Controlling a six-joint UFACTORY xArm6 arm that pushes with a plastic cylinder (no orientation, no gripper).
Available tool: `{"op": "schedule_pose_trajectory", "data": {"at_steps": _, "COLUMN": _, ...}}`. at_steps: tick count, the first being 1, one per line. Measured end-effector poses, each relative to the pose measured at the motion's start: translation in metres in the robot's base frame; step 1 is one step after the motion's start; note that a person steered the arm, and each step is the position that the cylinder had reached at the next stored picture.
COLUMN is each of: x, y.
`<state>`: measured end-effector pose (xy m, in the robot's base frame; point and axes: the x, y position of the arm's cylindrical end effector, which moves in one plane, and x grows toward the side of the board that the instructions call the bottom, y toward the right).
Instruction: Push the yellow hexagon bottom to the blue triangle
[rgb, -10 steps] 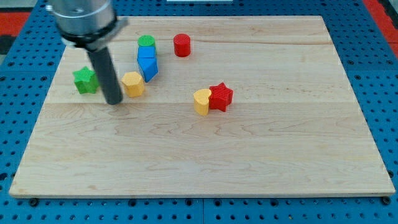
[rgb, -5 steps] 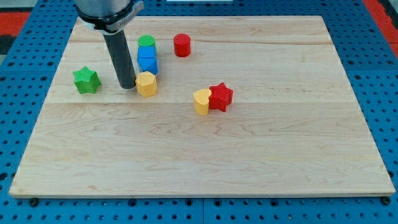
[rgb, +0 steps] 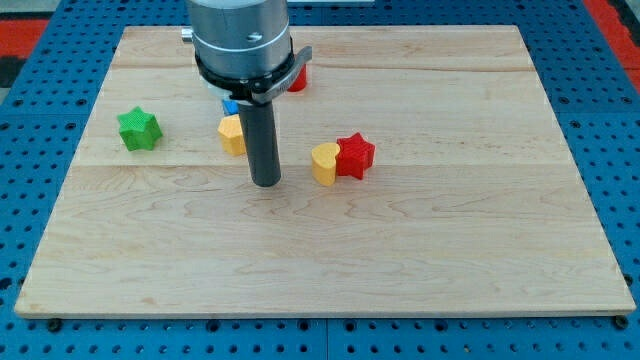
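Upper left of centre, the yellow hexagon (rgb: 232, 134) sits just below the mostly hidden blue block (rgb: 229, 105), so the task looks nearly done. My tip (rgb: 265, 182) rests lower right; no fingers exist.

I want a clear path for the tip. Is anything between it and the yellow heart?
No: in the camera view only bare board lies between my tip and the yellow heart.

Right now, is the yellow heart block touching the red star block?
Touching. The camera view shows the yellow heart pressed against the red star on its right, with no board visible between them. My tip stands apart, to their left.
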<state>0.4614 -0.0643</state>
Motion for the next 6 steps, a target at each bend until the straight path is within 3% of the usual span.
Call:
{"op": "schedule_pose_trajectory", "data": {"at_steps": 4, "x": -0.030, "y": -0.062}}
{"op": "schedule_pose_trajectory", "data": {"at_steps": 6, "x": -0.009, "y": -0.005}}
